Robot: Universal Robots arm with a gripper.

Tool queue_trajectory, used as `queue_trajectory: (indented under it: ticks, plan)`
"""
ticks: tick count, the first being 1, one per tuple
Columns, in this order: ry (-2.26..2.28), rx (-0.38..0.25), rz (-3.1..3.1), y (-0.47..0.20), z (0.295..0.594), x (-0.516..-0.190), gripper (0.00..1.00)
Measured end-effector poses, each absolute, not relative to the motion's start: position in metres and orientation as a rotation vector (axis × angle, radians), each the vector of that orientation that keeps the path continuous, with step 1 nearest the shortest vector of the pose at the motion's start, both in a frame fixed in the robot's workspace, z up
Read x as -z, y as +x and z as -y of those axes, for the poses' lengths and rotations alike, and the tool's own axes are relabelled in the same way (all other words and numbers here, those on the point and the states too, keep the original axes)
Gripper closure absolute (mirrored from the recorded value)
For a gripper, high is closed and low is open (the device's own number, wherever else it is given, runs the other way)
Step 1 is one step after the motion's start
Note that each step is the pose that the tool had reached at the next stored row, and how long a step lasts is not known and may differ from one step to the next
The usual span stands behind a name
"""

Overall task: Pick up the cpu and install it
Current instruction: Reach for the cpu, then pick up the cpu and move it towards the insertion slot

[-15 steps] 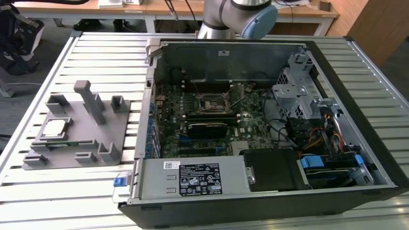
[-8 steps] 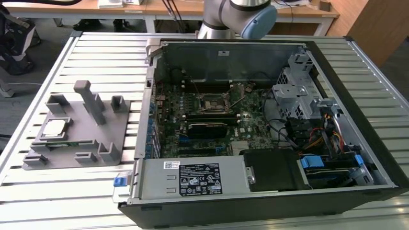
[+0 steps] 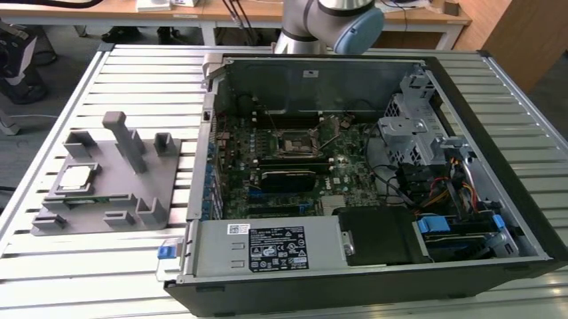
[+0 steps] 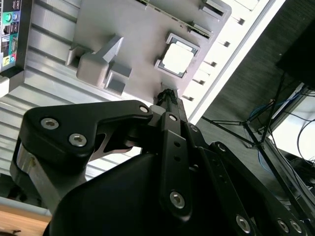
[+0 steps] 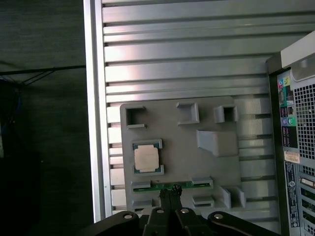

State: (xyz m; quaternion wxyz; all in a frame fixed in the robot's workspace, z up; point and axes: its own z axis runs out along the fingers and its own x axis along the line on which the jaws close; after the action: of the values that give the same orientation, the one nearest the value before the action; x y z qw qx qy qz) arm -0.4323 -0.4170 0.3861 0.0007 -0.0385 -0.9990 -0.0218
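Gripper (image 5: pixel 170 192) narrow, fingertips together, gripping nothing. Poised above gray fixture plate (image 5: pixel 177 145), tips in line with green memory stick (image 5: pixel 155 186). Cpu (image 5: pixel 147 158) flat in square pocket of plate, near tips, untouched. Plate on slatted table (image 3: pixel 133 73), at exterior view's left of open computer case (image 3: pixel 310 83). Motherboard socket (image 3: pixel 290 143) inside case, well apart from cpu.

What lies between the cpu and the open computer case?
In the exterior view, the grey fixture's tall upright post stands between the cpu and the computer case.
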Motion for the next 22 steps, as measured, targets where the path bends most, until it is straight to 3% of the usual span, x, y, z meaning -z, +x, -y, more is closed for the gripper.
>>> queue_trajectory:
  ticks: [22]
  plan:
    - [0.057, 0.068, 3.135, -0.4424, 0.417, -0.3852, 0.89]
